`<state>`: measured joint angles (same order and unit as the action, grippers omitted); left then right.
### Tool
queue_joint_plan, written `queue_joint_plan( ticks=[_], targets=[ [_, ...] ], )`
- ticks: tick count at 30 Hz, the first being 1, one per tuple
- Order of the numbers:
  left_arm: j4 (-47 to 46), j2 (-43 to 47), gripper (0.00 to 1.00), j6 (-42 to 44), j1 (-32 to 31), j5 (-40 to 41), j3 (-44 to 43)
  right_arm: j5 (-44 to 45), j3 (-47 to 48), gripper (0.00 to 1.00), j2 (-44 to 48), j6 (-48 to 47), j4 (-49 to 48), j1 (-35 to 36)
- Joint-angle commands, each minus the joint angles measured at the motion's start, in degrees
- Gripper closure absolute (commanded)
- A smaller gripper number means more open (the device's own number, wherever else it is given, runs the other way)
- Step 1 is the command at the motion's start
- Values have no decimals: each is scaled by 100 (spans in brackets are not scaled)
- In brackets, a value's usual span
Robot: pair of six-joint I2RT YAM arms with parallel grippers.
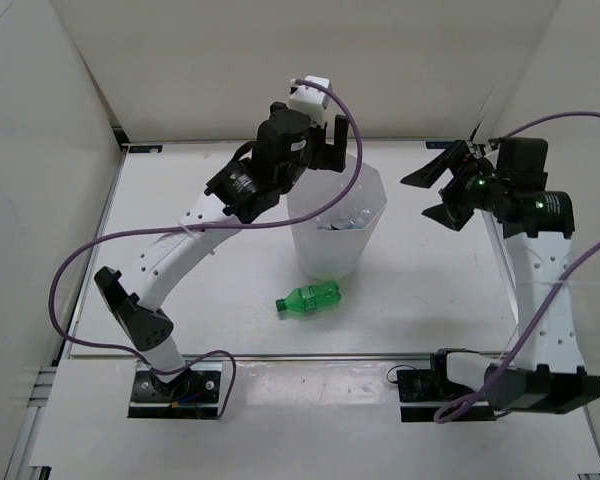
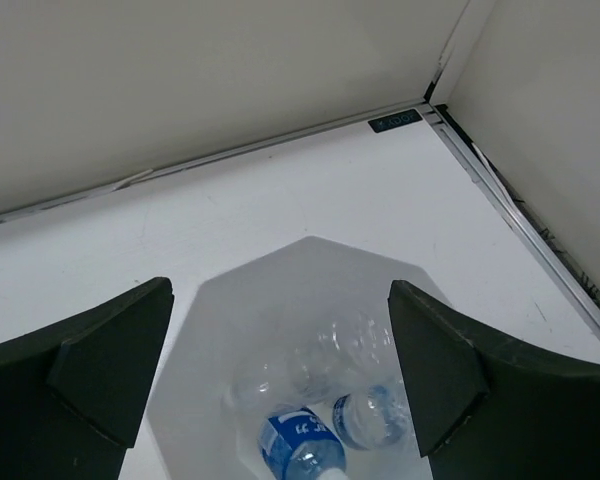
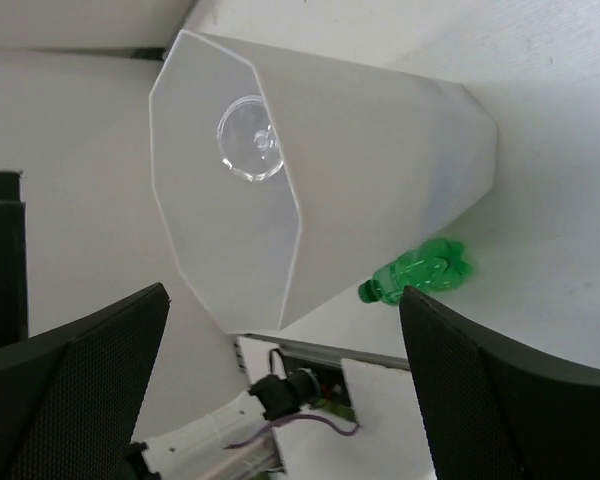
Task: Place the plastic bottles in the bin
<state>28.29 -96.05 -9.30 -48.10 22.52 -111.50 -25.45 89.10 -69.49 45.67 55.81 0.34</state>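
Note:
The translucent white bin (image 1: 378, 205) stands upright at mid-table. My left gripper (image 1: 325, 150) hovers over its far rim, open and empty. In the left wrist view the gripper (image 2: 280, 300) looks down into the bin (image 2: 205, 330). Inside lie a blue-labelled bottle (image 2: 300, 440), a second one (image 2: 375, 415) and a clear one (image 2: 340, 350). A green bottle (image 1: 310, 298) lies on its side on the table in front of the bin. My right gripper (image 1: 428, 195) is open and empty, in the air right of the bin. Its view (image 3: 280, 300) shows the bin (image 3: 380, 170) and the green bottle (image 3: 420, 272).
White walls enclose the table at the back and both sides. The metal front rail (image 1: 310, 355) runs between the arm bases. A purple cable (image 1: 352, 130) loops over the left wrist above the bin.

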Motion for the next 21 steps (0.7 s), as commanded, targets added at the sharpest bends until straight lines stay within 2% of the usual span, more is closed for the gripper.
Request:
queue_joint_plan(
  ticks=[1,4,6,7,8,9,11,12,14,15,16,17,21],
  targets=[
    [-26,499,0,226,-261,689,-144,312,-400,1,427,992,366,-156],
    [-26,789,0,280,-410,1349,-205,341,-1988,1,901,1794,659,-157],
    [-26,1208,0,219,-411,2034,75,-159,-3069,1,1148,2392,642,-157],
    [-26,1377,0,131,-411,2280,224,-492,-4075,1,1149,2516,485,-157],
    [-26,1552,0,130,-411,2500,408,-1166,-4528,1,1210,2656,-21,-157],
    [-26,1963,0,78,-411,2781,871,-1407,-5238,1,1210,2953,-253,-96],
    [27,2405,0,-36,-411,3177,1453,-1603,-5665,1,1210,3254,-928,71],
    [131,2851,0,-124,-411,3284,2039,-1603,-5763,1,1210,3351,-1080,272],
    [438,3249,0,-552,-411,3398,2439,-1463,-5833,1,1158,3606,-1352,492],
    [719,3407,0,-825,-411,3547,2545,-1463,-5834,1,1097,3703,-1580,720],
    [1409,3635,0,-1124,-411,3635,2598,-1393,-5834,1,1096,3799,-1695,852],
    [1781,3716,0,-1675,-411,3689,2599,-1340,-5834,1,1035,4000,-1810,993],
    [3119,3970,0,-2681,-411,3690,2651,-1120,-5834,1,473,4274,-2730,1704]
  ],
)
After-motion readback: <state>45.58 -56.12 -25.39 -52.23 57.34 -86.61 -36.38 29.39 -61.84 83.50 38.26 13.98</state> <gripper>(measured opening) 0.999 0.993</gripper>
